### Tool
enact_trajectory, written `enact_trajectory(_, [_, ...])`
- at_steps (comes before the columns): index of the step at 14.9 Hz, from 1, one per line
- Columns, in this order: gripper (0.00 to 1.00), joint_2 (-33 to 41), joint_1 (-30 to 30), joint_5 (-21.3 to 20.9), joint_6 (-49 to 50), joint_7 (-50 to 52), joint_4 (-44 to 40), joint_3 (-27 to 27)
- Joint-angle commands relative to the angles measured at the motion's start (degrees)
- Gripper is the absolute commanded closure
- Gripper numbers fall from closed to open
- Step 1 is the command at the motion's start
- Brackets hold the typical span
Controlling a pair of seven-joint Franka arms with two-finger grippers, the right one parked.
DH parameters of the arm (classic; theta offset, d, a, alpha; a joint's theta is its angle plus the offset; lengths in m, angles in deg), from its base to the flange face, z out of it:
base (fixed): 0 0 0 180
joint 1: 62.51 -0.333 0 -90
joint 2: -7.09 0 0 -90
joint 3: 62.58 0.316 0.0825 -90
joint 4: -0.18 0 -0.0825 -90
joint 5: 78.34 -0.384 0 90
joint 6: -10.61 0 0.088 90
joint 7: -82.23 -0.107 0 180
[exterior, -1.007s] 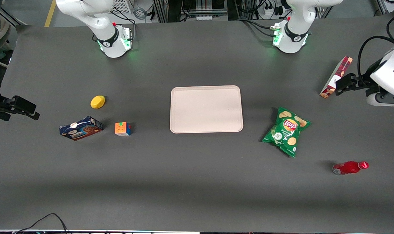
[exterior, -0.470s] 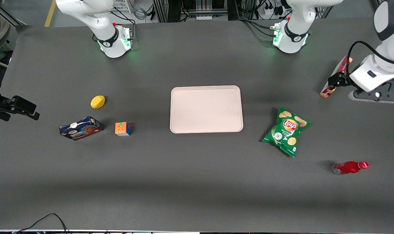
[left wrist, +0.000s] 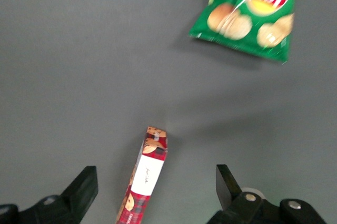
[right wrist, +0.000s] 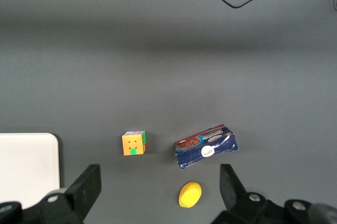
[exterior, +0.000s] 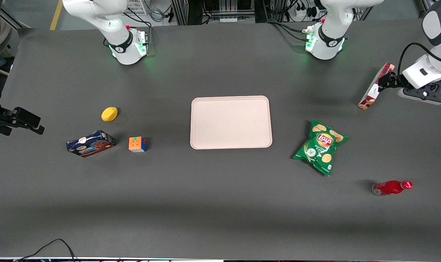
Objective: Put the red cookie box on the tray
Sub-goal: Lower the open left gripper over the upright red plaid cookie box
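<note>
Gripper (left wrist: 152,195) over the red cookie box (left wrist: 146,179), fingers spread wide.
Chip bag (exterior: 321,146) sat between box and tray (exterior: 230,122) on the grey worktop (exterior: 220,203).

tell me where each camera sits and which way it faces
Front view: high, facing both arm bases, over the grey table; gripper open beside the dark-red plaid cookie box; pale pink tray central.
Left wrist view: looks down past its own fingers at that box.
Right wrist view: parked fingers, blue cookie box.
Front and left wrist views share the green chip bag.
</note>
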Motion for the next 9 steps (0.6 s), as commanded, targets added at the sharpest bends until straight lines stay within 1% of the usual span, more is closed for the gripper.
enact_trajectory(1, [0.00, 3.27, -4.62, -2.53, -10.52, -8.00, 12.59, 0.94])
enact_trajectory(2, [0.00, 3.18, -5.69, -3.05, -13.25, -10.81, 14.89, 1.03])
enact_trajectory(4, [0.00, 2.74, -5.87, -4.11, -14.42, -13.74, 17.27, 1.38])
enact_trajectory(5, [0.00, 2.65, -5.87, -5.16, -14.68, -13.74, 18.76, 2.16])
enact_trajectory(6, [0.00, 2.65, -5.87, -7.52, -16.33, -14.09, 20.43, 3.13])
enact_trajectory(7, [0.00, 2.65, -5.87, -10.15, -19.40, -15.31, 22.27, 4.79])
enact_trajectory(8, [0.00, 2.22, -5.79, -12.09, -22.56, -18.02, 23.34, 7.59])
enact_trajectory(9, [0.00, 0.99, -5.79, -12.98, -24.59, -20.75, 23.70, 10.32])
